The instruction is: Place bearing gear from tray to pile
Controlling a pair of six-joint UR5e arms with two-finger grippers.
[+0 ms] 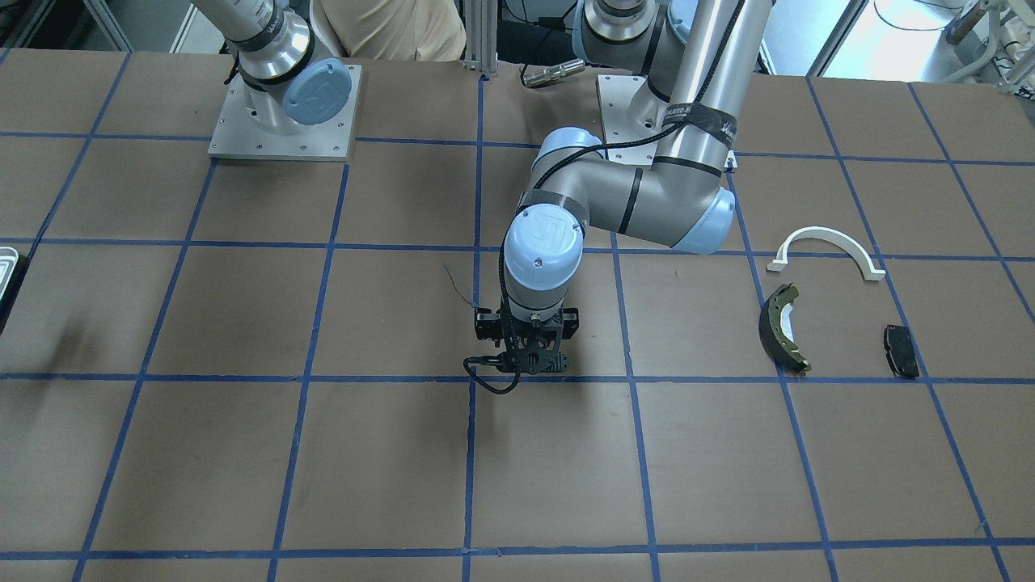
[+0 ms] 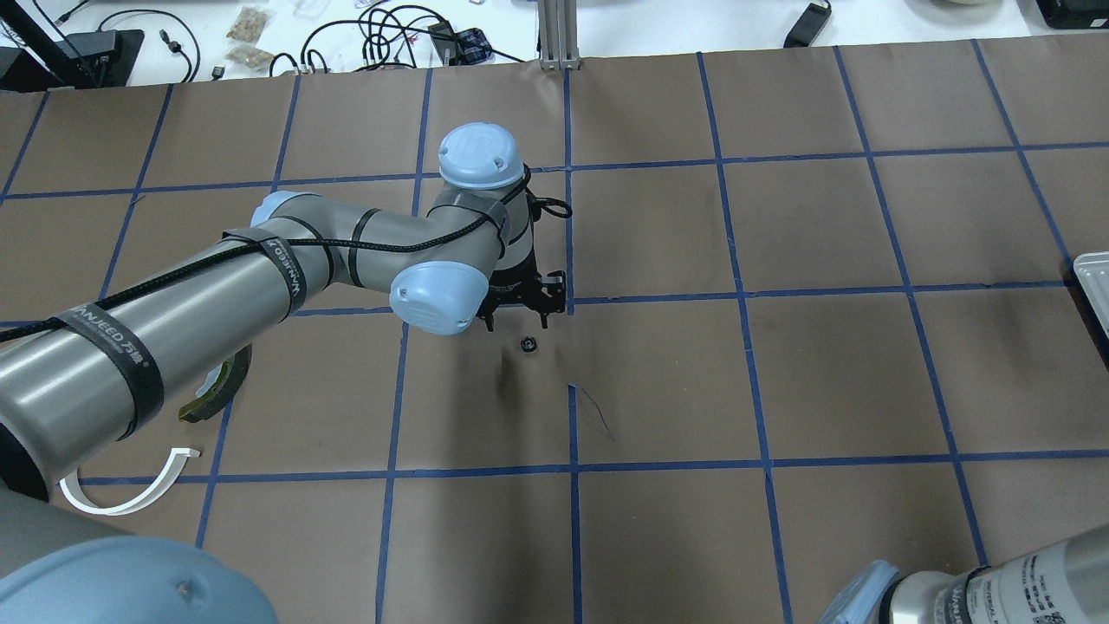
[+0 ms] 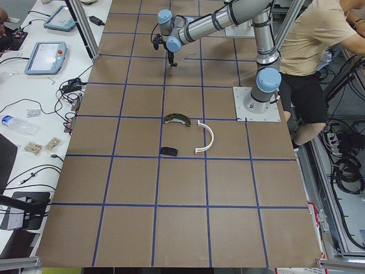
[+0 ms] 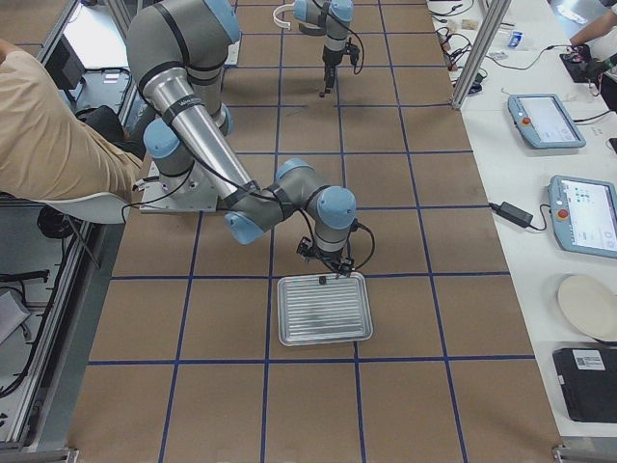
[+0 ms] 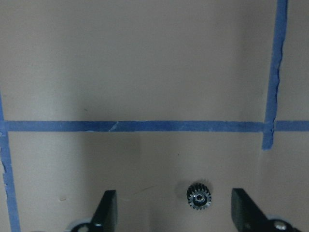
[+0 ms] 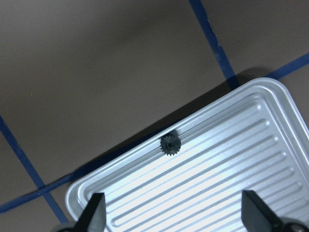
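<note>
A small dark bearing gear (image 5: 199,196) lies on the brown table under my left gripper (image 5: 176,212), which is open and empty, with the gear nearer one finger. The gear also shows in the overhead view (image 2: 528,344), just beside the left gripper (image 2: 520,312). A second gear (image 6: 170,144) lies in the silvery tray (image 6: 217,193) by its rim. My right gripper (image 6: 174,217) hovers open and empty above that tray (image 4: 323,318). The pile lies apart: a white arch (image 1: 825,246), a brake shoe (image 1: 783,327) and a black brake pad (image 1: 901,350).
Blue tape lines grid the brown table. A person in a beige shirt (image 4: 58,135) sits behind the robot bases. The tray edge (image 2: 1093,277) sits at the table's far right. Tablets and cables (image 3: 45,57) lie on the white bench beyond the table.
</note>
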